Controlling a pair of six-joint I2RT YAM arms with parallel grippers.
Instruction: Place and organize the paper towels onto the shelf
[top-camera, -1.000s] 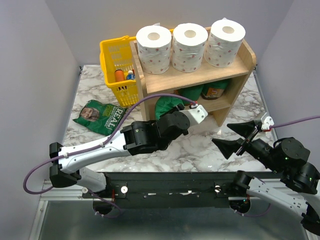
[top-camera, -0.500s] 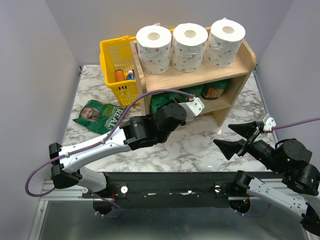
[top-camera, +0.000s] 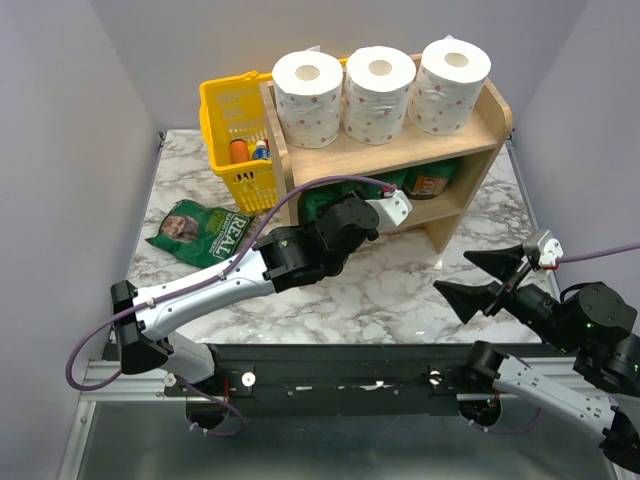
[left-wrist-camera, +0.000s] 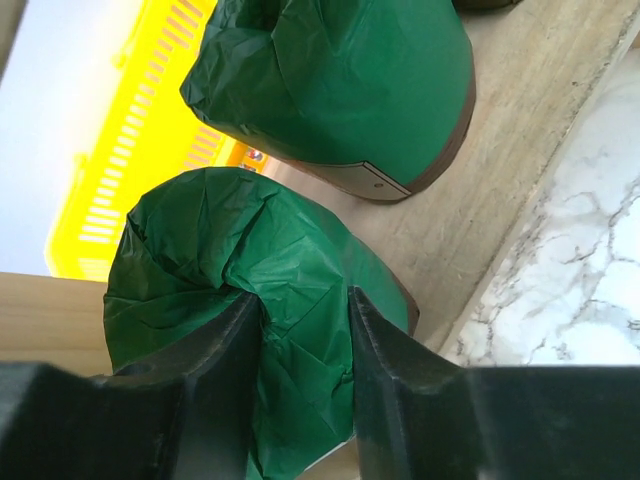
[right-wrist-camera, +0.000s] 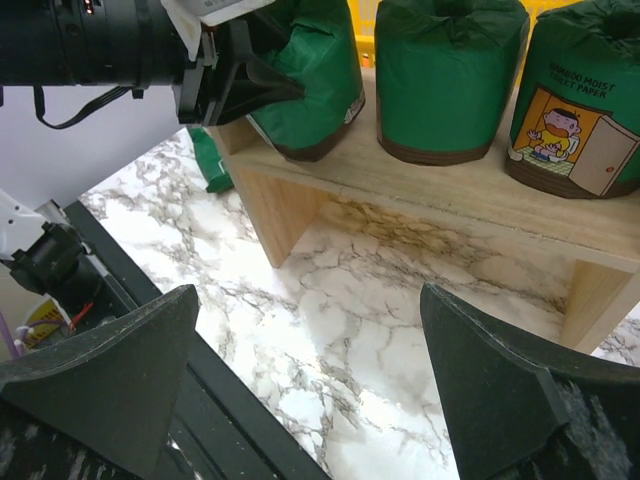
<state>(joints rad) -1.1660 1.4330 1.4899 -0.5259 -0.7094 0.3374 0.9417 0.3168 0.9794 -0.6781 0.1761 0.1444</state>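
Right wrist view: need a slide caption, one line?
Left gripper pinches a green-wrapped toilet paper roll on the light wooden shelf's lower tier, beside two more rolls.

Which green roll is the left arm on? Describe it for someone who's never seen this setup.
Find the wooden shelf beside the yellow basket and look at its lower tier, where three green-wrapped rolls sit. The one meant is the green roll at the basket end. It alone leans and has the left arm's jaws pinching its crumpled wrap.
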